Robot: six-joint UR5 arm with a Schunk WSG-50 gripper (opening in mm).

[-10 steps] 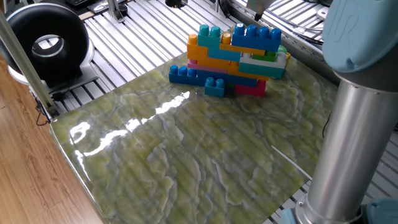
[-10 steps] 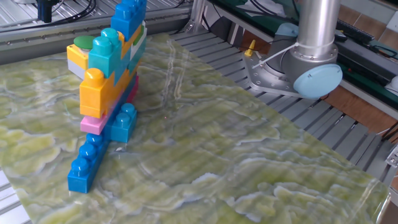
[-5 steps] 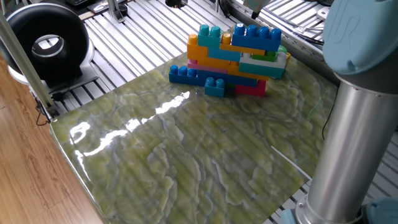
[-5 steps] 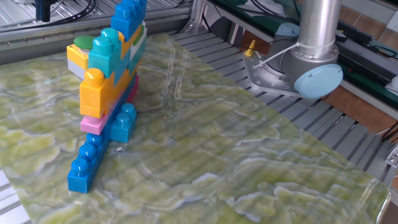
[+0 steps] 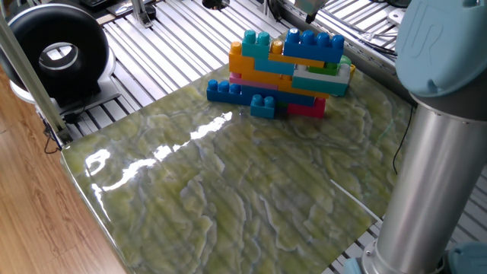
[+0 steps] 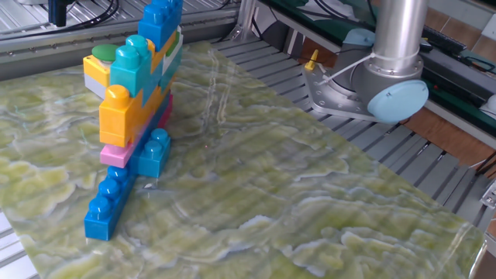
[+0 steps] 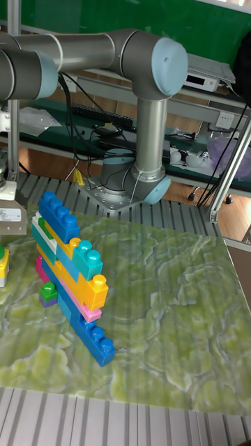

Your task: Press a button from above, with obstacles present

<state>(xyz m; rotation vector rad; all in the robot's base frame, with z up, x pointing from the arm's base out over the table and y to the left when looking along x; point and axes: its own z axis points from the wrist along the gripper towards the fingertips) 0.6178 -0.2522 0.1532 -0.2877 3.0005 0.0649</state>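
Observation:
The obstacles (image 5: pixel 289 65) are a stacked pile of blue, orange, teal, pink and yellow studded bricks on the green marbled mat (image 5: pixel 228 190). The same obstacles (image 6: pixel 132 101) (image 7: pixel 70 272) show in both other views. The button (image 6: pixel 103 53) is a green disc on a yellow and white box right behind the pile. In one fixed view the button (image 5: pixel 343 61) is only a green sliver past the bricks. My gripper (image 5: pixel 307 6) hangs high beyond the pile at the frame's top edge, and the gripper (image 6: pixel 56 19) is cut off by the top edge again. Its fingertips are visible.
My grey arm column (image 5: pixel 426 152) stands at the mat's right side, on its base (image 6: pixel 372 85) just off the mat. A black ring-shaped device (image 5: pixel 57 53) sits off the far left corner. Slatted metal table (image 5: pixel 175 46) surrounds the mat.
The gripper tip has drifted slightly up and away at the top edge of one fixed view. The bricks and button have not moved.

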